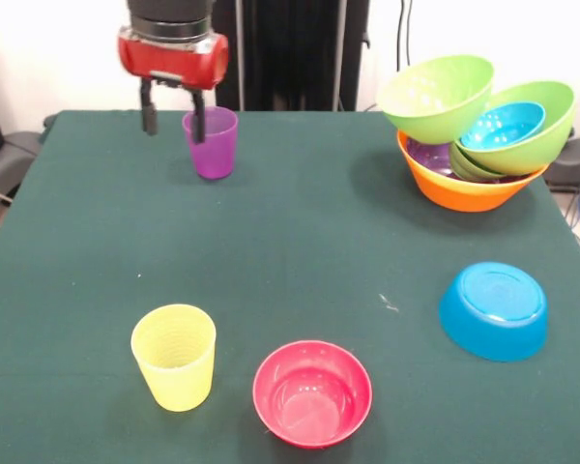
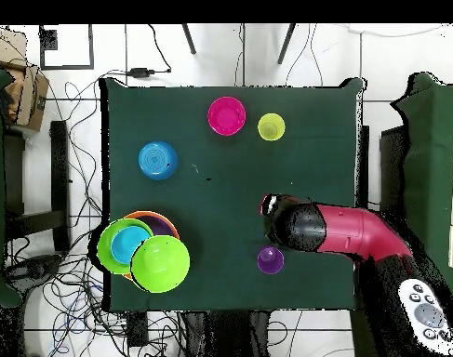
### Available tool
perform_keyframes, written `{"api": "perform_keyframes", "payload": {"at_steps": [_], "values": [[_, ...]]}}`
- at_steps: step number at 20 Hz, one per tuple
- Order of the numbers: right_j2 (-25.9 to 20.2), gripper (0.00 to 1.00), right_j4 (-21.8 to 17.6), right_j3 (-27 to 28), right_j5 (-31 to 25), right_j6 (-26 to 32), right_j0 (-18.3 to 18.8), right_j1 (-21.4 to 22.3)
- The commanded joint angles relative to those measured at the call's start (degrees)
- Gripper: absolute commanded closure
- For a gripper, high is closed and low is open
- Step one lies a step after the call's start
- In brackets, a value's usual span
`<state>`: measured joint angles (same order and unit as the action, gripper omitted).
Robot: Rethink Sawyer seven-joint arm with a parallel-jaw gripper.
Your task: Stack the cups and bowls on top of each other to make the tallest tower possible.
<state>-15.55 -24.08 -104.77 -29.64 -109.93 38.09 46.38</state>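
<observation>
My gripper (image 1: 174, 118) hangs open at the far left of the table, just in front of the upright translucent purple cup (image 1: 211, 143); one finger overlaps the cup's left rim. In the overhead view the arm's head (image 2: 284, 221) sits beside the purple cup (image 2: 271, 259). The ribbed yellow cup (image 1: 174, 356) stands upright at the near left. The tower (image 1: 464, 188) at the far right has the orange bowl as its base, holding a purple bowl (image 1: 430, 155), green bowls, a blue bowl (image 1: 503, 124) and a tilted green bowl (image 1: 435, 97) on top.
A pink-red bowl (image 1: 312, 391) sits upright at the near middle, right of the yellow cup. A blue bowl (image 1: 493, 309) lies upside down at the near right. Cables and chair legs surround the table (image 2: 230, 186) in the overhead view.
</observation>
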Motion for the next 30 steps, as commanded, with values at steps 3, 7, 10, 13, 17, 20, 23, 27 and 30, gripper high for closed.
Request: {"api": "perform_keyframes", "payload": {"at_steps": [3, 7, 10, 13, 17, 20, 23, 27, 30], "values": [[-2.9, 0.0, -3.3, -3.3, 2.2, 2.2, -1.4, 0.1], [-3.4, 0.0, -2.9, -1.8, 1.0, 3.0, -1.1, -0.5], [-3.8, 0.0, -1.8, 0.2, -1.4, 3.1, -2.0, -0.4], [-4.3, 0.0, -0.6, 3.6, -4.7, 3.1, -3.6, -1.1], [-4.0, 0.0, 0.9, 8.9, -9.2, 1.3, -7.0, -2.5], [-2.7, 0.0, 1.4, 14.2, -12.5, -1.2, -10.4, -4.6], [-0.6, 0.0, 1.9, 21.7, -14.1, -5.9, -14.7, -9.1], [1.5, 0.0, 2.9, 31.0, -17.6, -9.5, -19.2, -14.4], [2.0, 0.0, 3.8, 37.4, -21.4, -9.2, -21.6, -17.6]]}}
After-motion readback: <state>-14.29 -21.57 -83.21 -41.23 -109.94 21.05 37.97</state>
